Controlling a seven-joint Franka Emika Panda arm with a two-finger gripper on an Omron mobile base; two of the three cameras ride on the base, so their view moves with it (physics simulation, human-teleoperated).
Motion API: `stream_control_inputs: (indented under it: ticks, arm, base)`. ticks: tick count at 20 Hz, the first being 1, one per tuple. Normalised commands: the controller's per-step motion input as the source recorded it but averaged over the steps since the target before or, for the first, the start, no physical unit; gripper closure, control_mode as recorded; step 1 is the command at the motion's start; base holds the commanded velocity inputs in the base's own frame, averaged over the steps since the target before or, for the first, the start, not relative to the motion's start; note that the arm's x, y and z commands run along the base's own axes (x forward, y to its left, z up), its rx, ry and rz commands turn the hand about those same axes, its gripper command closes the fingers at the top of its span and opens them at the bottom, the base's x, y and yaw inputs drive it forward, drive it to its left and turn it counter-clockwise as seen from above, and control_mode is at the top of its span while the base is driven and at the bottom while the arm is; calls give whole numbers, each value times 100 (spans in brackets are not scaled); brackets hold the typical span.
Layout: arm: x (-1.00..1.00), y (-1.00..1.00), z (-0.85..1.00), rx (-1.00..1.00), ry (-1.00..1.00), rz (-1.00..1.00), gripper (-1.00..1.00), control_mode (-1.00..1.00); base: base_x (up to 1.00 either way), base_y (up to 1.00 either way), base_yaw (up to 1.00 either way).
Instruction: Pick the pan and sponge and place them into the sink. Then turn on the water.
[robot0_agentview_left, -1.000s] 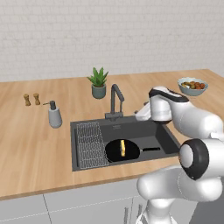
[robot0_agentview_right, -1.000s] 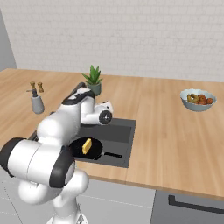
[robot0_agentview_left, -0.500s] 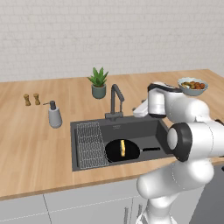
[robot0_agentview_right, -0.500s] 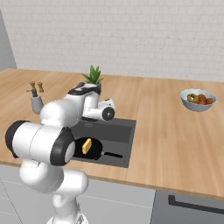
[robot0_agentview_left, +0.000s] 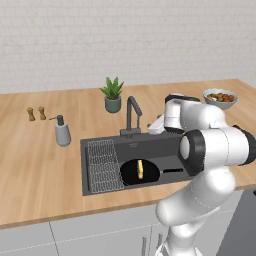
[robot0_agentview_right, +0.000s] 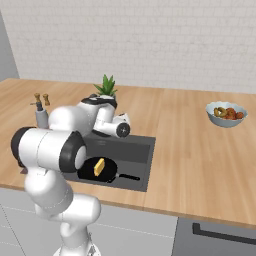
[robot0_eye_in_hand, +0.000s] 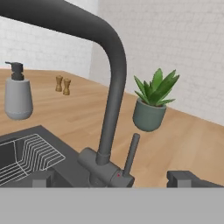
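Wooden counter (robot0_agentview_left: 40, 160): pan (robot0_agentview_left: 134, 172) and sponge (robot0_agentview_left: 140, 169) in sink (robot0_agentview_left: 165, 145); end effector (robot0_eye_in_hand: 114, 178) wide open, empty, facing faucet (robot0_eye_in_hand: 109, 92).

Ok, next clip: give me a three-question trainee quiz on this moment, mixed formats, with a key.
1. True or false: the pan lies in the sink with the sponge on it.
2. Multiple choice: what does the hand view face most directly? A) the fruit bowl B) the faucet with its lever C) the soap dispenser
3. Fill in: the gripper has its jaws ____, holding nothing.

Key: 1 true; 2 B; 3 open. No water runs from the faucet, so the lever looks like the step left to do.
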Motion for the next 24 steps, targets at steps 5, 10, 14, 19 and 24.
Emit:
stream_control_inputs:
  ticks: [5, 10, 14, 19, 24]
  arm:
    - [22, 17, -13, 0, 0, 0, -100, -100]
    - [42, 8, -6, 0, 1, 0, -100, -100]
    - [37, 0, -7, 0, 0, 0, -100, -100]
    - [33, 0, -16, 0, 0, 0, -100, -100]
    - [32, 1, -21, 0, 0, 0, -100, -100]
  base:
    - [0, 0, 0]
    - [0, 0, 0]
    - [0, 0, 0]
    - [0, 0, 0]
    - [0, 0, 0]
